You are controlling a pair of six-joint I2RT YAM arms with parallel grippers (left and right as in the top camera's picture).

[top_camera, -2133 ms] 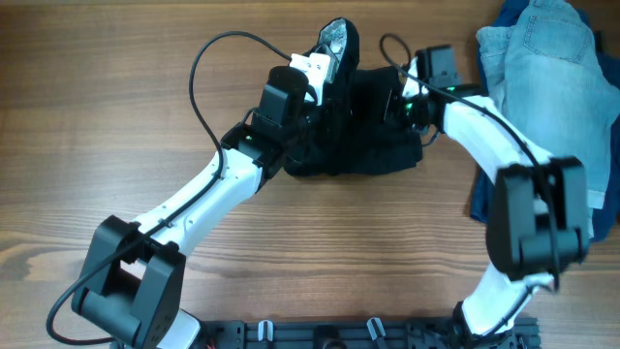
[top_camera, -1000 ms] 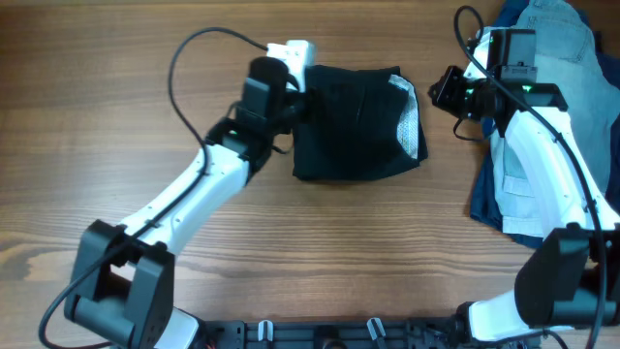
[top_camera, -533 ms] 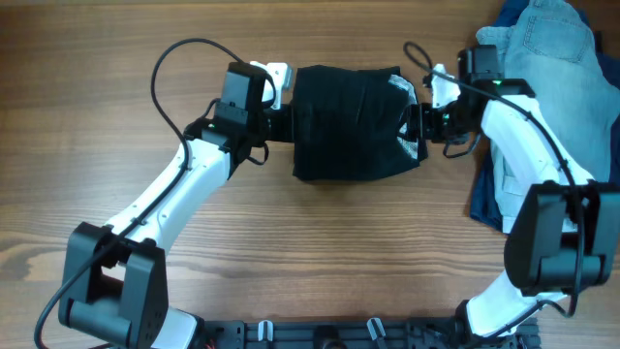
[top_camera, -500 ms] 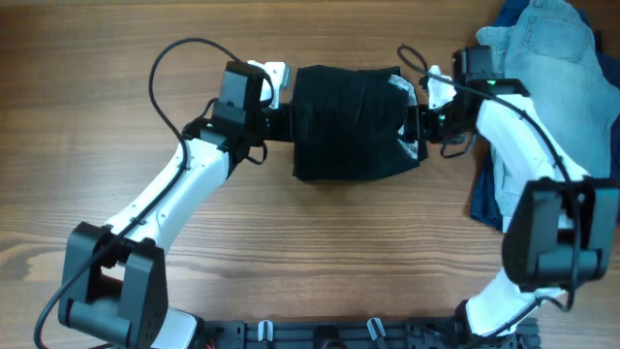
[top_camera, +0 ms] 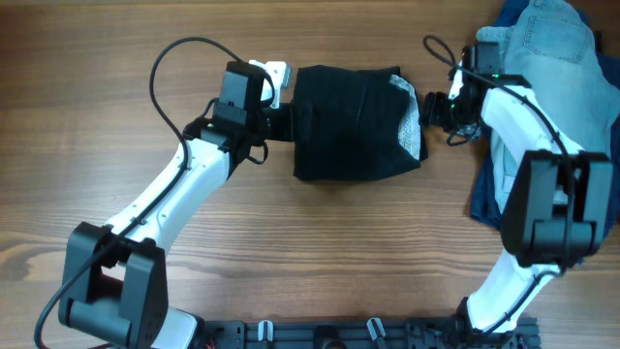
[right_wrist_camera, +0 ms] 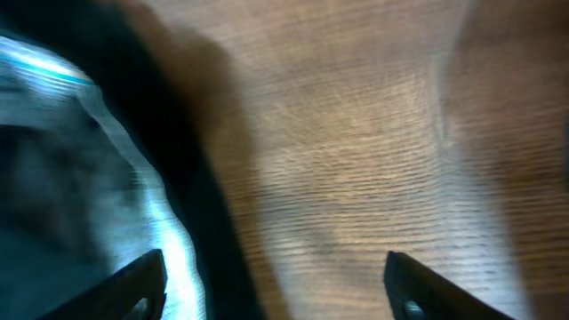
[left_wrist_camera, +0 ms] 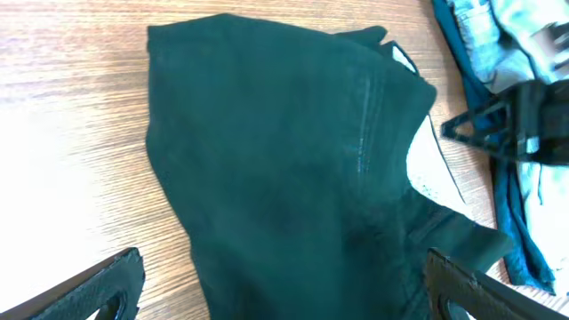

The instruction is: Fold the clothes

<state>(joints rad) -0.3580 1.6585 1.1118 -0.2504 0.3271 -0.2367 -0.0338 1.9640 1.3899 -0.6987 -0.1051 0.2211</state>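
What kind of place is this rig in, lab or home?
Probably a robot lab bench: two white-and-black robot arms at a wood-grain table, with black fabric shorts and light-blue denim shorts laid out.

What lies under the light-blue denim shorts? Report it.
A navy garment lies under the light-blue denim shorts, its edge showing below them. How far it reaches beneath, and anything else there, is hidden by the denim.

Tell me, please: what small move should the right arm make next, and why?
Probably move the right pincer away from the black shorts, over to the denim shorts. The black shorts lie folded, and the pincer stands open and empty just beside them.
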